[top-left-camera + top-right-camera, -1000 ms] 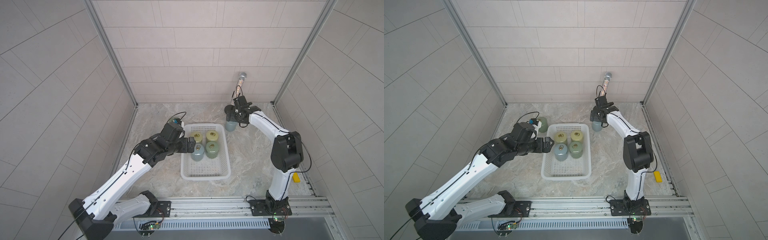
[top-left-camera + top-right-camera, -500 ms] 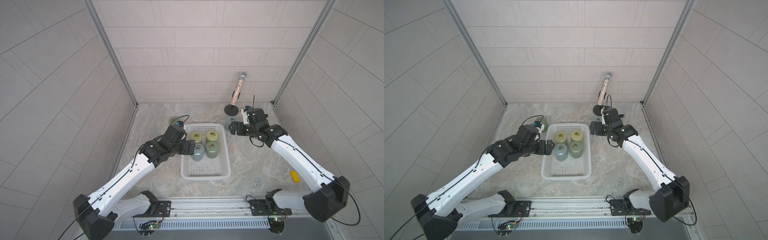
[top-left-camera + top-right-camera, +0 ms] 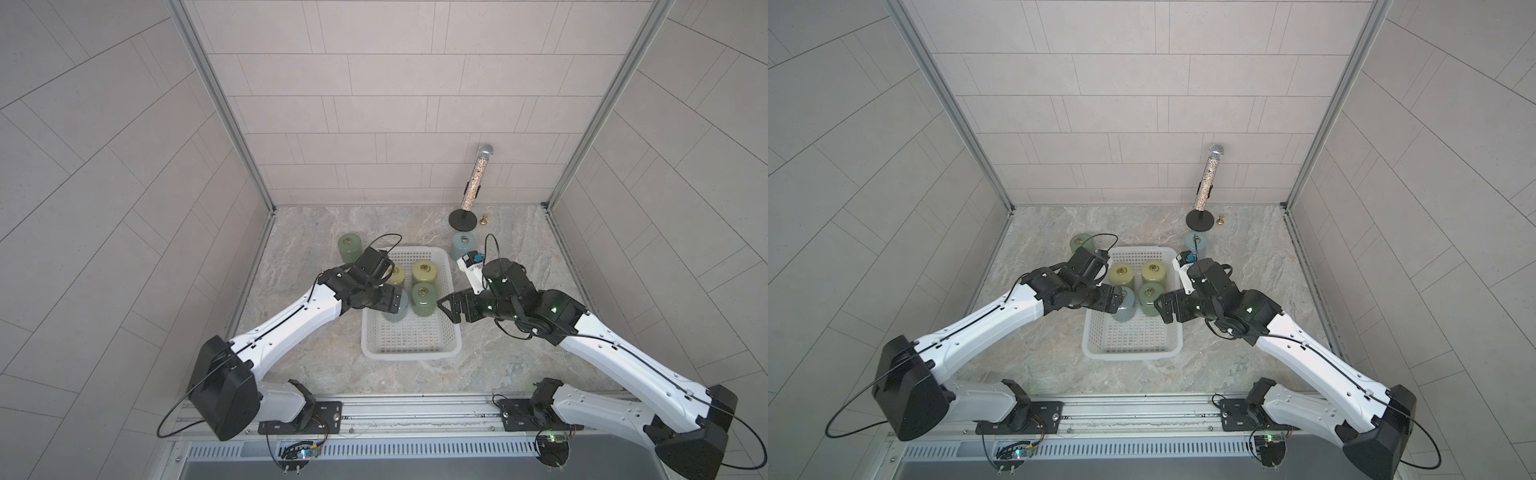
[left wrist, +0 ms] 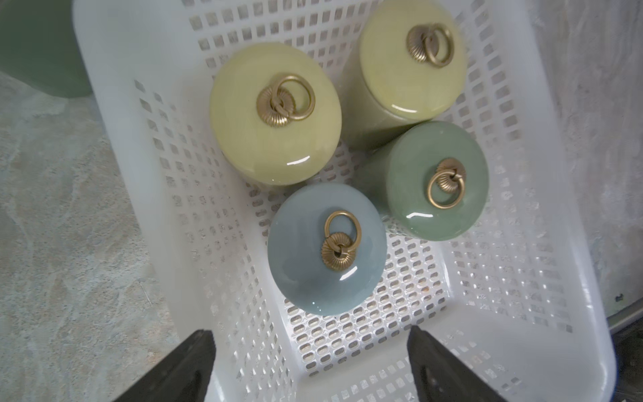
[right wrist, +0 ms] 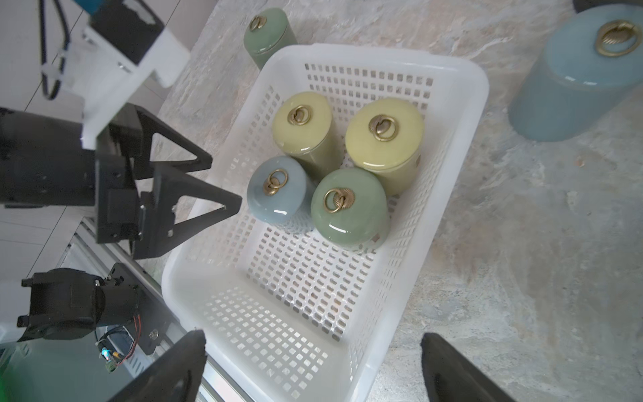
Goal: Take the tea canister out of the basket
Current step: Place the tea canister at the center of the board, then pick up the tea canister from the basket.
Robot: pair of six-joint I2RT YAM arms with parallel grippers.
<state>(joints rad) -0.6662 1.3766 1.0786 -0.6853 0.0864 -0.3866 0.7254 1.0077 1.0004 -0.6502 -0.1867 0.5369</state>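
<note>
In both top views the basket (image 3: 411, 353) sits mid-frame, its lower half bare, with four canisters (image 3: 424, 270) crowding its upper half. The blue canister (image 4: 306, 278), lower left among them, stands clear of the left wall. The left gripper (image 3: 392, 302), fingers wide, half hides it, though the wrist views show it whole. The right gripper (image 5: 312, 335), also wide, hovers at the right rim.

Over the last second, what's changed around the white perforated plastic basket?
The right gripper drew back from the pale blue ceramic canister beside the glittery microphone stand to the right rim of the white perforated plastic basket, open and empty. The left gripper, open, edged further over the basket's blue-grey canister. All six canisters stayed put.
</note>
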